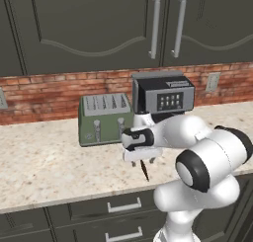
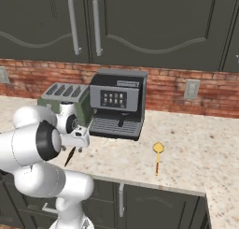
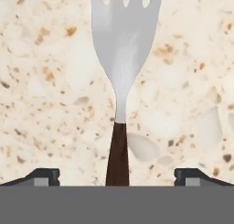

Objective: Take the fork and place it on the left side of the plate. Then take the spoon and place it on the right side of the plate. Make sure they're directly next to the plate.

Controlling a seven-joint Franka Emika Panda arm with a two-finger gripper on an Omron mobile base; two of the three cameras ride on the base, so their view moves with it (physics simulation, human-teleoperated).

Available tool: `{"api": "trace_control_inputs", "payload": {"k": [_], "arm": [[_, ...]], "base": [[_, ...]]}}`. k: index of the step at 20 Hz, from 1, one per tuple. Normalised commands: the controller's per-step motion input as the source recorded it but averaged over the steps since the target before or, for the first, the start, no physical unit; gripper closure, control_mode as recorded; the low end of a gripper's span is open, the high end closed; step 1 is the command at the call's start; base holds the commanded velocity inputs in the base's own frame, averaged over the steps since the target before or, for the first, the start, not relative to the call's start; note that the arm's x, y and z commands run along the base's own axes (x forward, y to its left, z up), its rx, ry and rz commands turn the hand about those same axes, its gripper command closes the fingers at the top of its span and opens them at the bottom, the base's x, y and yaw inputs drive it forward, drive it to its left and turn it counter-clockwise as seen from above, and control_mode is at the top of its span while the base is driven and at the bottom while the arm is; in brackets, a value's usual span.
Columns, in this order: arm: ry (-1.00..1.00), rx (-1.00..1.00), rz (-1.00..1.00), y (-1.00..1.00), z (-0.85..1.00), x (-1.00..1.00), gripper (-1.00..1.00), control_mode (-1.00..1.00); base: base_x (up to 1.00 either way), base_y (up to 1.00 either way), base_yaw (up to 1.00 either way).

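While low over the counter (image 3: 55, 104), gripper (image 3: 117, 175) open wide, straddling fork (image 3: 122, 58) handle, in front of toaster (image 1: 105, 118).

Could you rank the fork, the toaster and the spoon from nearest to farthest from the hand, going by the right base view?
1. Fork: directly under the hand.
2. Toaster: behind it, by the wall.
3. Spoon: far off to the right.
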Motion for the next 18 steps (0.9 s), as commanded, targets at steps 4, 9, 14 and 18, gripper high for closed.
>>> {"api": "trace_control_inputs", "payload": {"k": [4,9,14,18], "arm": [[0.0,0.0,0.0,0.0,-0.26,0.06,-1.0,-1.0],[0.0,0.0,0.0,0.02,-0.13,0.08,1.0,-1.0],[0.0,0.0,0.0,0.03,-0.02,0.0,1.0,-1.0],[-0.04,0.0,0.0,0.0,0.0,0.0,1.0,-1.0]], "base": [[0.0,0.0,0.0],[0.0,0.0,0.0],[0.0,0.0,0.0],[0.0,0.0,0.0]]}}
